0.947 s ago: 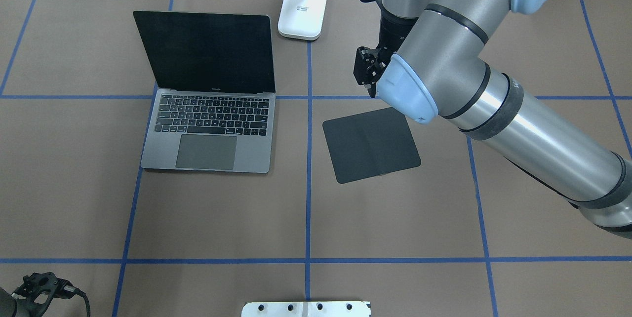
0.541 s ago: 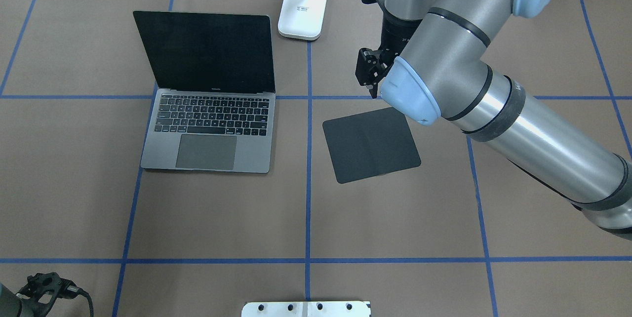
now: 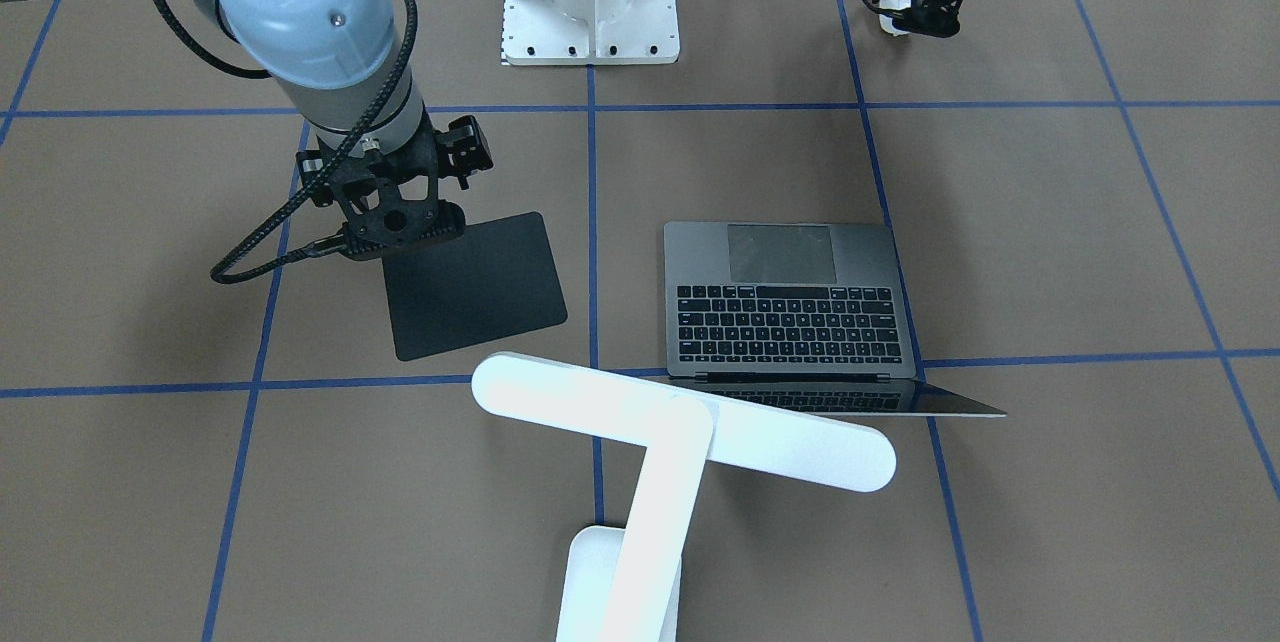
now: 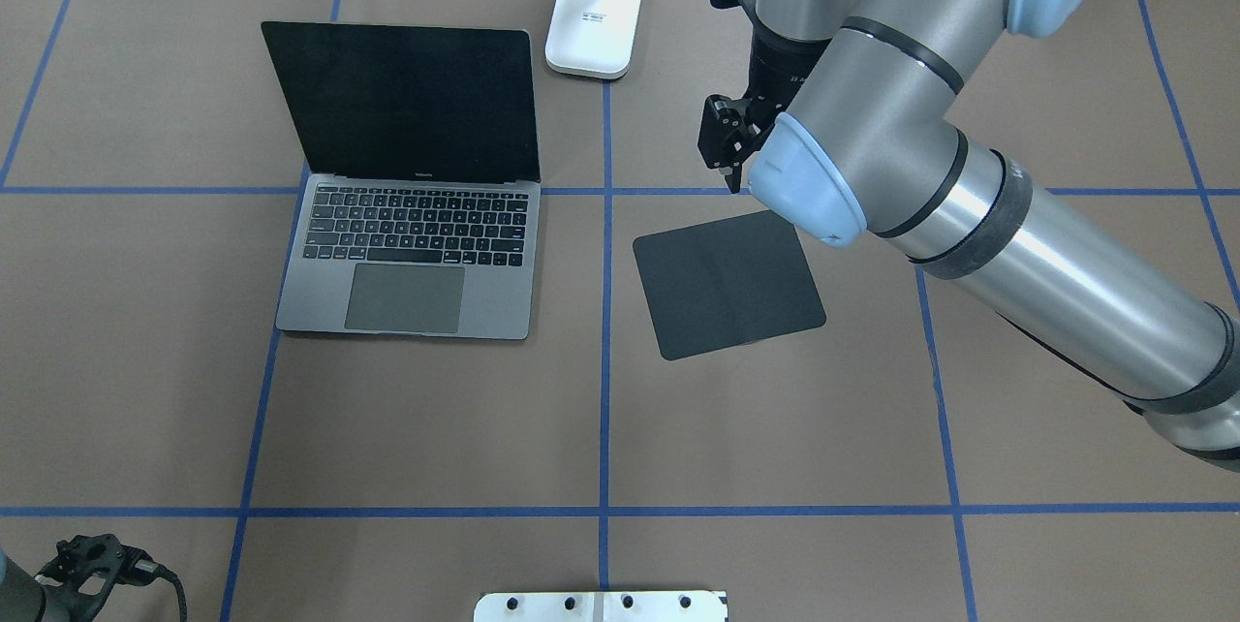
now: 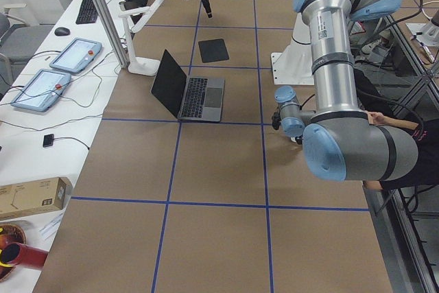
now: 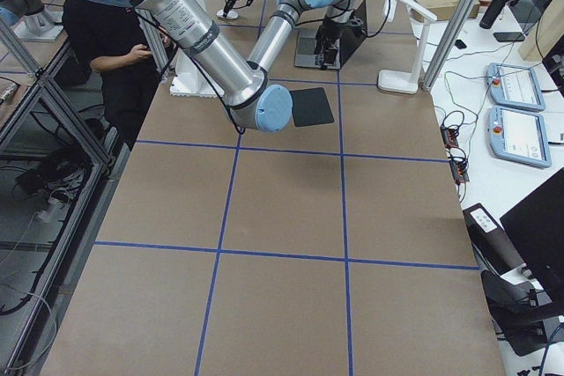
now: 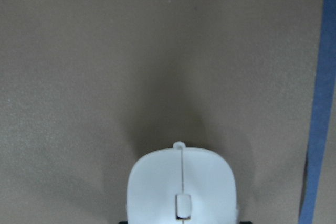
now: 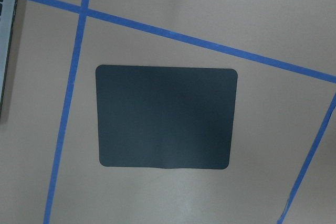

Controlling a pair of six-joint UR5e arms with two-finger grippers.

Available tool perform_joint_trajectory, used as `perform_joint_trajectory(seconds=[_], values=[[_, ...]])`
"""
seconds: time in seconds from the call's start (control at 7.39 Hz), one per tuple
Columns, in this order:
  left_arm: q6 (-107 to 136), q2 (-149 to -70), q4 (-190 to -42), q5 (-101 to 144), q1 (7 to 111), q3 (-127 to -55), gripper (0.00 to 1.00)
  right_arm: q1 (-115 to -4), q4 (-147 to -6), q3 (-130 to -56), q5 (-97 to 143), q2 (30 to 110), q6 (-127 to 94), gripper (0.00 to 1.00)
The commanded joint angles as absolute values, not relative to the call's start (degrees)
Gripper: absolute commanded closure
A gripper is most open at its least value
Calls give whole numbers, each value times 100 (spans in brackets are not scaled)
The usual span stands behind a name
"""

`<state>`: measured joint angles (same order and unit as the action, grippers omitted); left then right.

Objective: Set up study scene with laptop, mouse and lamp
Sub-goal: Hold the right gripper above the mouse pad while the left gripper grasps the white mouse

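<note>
**A:** Where is the mouse [image 7: 181,187]?

**B:** Bottom centre of the left wrist view. In the upper right of the front-facing view it is a white sliver, between the left gripper's closing fingers on the brown table [image 4: 436,428].

**A:** And the right gripper [image 4: 728,167]?

**B:** It hangs over the upper edge of the black mouse pad [image 4: 727,283], right of centre in the overhead view. Its fingers are open and hold nothing.

**A:** The rest?

**B:** The laptop [image 4: 407,254] sits open in the upper left of the overhead view. The lamp [image 3: 680,427] stands near the laptop's upper right corner there.
</note>
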<state>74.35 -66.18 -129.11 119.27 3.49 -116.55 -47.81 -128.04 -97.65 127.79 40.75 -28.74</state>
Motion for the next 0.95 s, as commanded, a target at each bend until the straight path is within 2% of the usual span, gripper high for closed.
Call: perform_joint_trajectory(seconds=[0.0, 0.41, 0.81], values=[[7436, -6618, -12911, 11927, 352, -11663, 37, -4781, -12806, -9765, 12779, 4078, -2874, 0], [7436, -6618, -12920, 11935, 456, -11698, 38, -4781, -12806, -9765, 12779, 4087, -2874, 0], [7436, -6601, -12911, 12284, 964, -12067, 38, -4781, -12806, -9834, 12779, 4122, -2874, 0]])
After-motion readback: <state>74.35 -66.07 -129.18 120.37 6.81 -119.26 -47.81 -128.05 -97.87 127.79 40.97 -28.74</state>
